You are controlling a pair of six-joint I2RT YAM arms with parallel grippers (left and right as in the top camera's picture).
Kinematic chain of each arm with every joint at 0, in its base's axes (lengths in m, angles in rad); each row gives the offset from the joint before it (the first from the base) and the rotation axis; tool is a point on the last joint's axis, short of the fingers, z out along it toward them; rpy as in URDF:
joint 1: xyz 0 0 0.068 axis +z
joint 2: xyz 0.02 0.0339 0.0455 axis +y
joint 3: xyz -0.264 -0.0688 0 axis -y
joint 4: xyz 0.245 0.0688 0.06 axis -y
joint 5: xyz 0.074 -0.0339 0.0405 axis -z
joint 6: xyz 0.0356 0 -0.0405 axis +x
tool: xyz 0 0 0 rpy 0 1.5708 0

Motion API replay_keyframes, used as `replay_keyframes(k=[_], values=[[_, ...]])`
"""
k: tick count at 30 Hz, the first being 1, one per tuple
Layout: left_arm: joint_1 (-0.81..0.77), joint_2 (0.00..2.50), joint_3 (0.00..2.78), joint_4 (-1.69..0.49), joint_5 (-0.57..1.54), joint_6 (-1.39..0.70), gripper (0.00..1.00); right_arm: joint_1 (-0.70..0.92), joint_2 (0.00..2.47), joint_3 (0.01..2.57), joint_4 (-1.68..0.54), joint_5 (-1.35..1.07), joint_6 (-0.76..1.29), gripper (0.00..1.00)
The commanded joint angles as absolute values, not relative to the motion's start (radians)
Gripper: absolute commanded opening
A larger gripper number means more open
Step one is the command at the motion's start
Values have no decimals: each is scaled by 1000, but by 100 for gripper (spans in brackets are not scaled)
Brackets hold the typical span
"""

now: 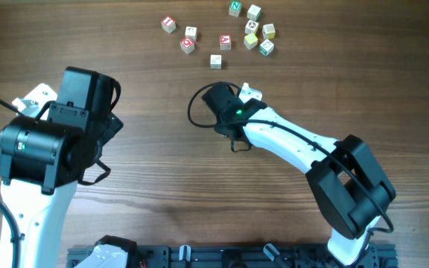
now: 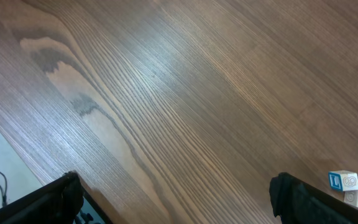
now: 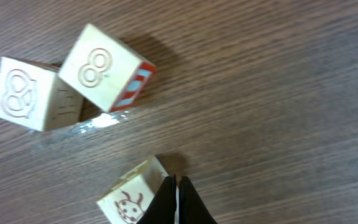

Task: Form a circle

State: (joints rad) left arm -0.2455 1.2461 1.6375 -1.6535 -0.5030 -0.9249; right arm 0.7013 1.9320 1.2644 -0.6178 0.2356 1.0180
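Observation:
Three pale wooden letter cubes form a small clump, not a ring. In the right wrist view two of them touch at upper left, one embossed (image 3: 27, 93) and one with a red-striped side (image 3: 107, 68). A ladybug cube (image 3: 128, 200) lies apart, nearer the camera. My right gripper (image 3: 174, 182) is shut and empty, its tips against that cube's right corner. From overhead the right gripper (image 1: 238, 98) hides most of the clump (image 1: 252, 92). My left gripper (image 2: 176, 196) hangs open over bare wood at the left.
Several similar letter cubes lie scattered along the table's far edge, from a red-marked one (image 1: 168, 24) to a green one (image 1: 266, 48). Two cubes (image 2: 347, 182) show at the left wrist view's lower right edge. The left arm (image 1: 43, 145) stands at the left.

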Motion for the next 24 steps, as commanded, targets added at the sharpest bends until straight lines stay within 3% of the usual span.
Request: replay_keyframes(k=[1, 24], values=[[-237, 1240, 1640, -1654, -506, -923, 100, 701, 1951, 1261, -606, 208, 992, 5], [-237, 1240, 1640, -1654, -506, -923, 100, 727, 1874, 1266, -687, 156, 972, 5]])
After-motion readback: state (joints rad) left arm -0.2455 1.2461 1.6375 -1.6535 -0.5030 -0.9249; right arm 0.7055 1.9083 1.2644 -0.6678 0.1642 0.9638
